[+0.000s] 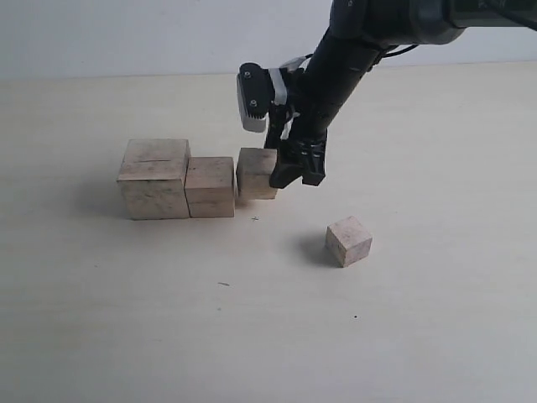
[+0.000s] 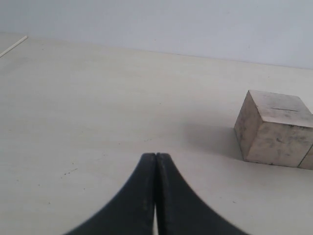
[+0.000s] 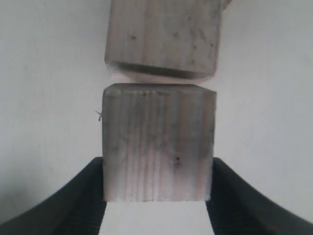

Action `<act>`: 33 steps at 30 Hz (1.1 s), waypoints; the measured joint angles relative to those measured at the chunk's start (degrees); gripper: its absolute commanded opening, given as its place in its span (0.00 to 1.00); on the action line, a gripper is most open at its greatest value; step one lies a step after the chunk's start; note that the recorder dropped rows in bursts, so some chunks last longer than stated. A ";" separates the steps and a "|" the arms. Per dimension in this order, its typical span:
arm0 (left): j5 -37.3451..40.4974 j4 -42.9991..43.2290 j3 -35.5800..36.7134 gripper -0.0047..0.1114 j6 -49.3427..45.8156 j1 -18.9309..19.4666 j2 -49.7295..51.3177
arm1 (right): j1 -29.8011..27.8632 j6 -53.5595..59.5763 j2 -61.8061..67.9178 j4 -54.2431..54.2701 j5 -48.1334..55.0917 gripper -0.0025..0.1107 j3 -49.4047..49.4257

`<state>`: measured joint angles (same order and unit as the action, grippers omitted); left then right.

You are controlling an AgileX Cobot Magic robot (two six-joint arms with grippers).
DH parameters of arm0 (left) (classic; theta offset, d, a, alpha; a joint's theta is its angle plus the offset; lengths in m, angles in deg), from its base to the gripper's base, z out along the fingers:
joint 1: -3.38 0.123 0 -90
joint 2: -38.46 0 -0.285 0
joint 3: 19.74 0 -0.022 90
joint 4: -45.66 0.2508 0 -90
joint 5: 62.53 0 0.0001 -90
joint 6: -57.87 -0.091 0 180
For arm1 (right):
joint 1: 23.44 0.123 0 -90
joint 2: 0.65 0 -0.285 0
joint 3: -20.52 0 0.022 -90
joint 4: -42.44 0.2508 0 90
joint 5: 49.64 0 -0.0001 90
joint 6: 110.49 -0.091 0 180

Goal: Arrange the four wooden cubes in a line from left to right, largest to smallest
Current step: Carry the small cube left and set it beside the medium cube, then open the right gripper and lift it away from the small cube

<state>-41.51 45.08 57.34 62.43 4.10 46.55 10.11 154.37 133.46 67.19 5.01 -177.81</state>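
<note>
Pale beige tabletop [image 1: 436,336], white wall behind: right gripper [image 3: 157,196] clamped on third-largest pale unpainted wooden cube [image 1: 257,173] at frame centre, just beside second cube [image 1: 210,186] and largest cube [image 1: 153,178]; left gripper [image 2: 156,196] pinched shut, empty; likely next: release, then fetch smallest cube [image 1: 348,240], lower right of centre.

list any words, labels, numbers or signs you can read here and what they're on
None: no text is readable in any view.
largest cube, second cube, third cube, smallest cube: only wood grain and dark specks.
right gripper, left gripper, table: no visible label or number.
</note>
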 measured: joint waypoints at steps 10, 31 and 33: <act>0.00 0.00 0.00 0.04 0.00 0.00 0.00 | 0.90 -3.83 2.43 -2.41 -0.93 0.02 0.00; 0.00 0.00 0.00 0.04 0.00 0.00 0.00 | 0.90 -4.08 2.87 -0.33 -1.81 0.61 -0.13; 0.00 0.00 0.00 0.04 0.00 0.00 0.00 | 0.90 -4.08 2.98 -0.33 -1.93 0.64 -0.13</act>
<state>-41.51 45.08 57.34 62.43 4.10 46.55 11.01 150.29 136.44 66.86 3.08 -177.94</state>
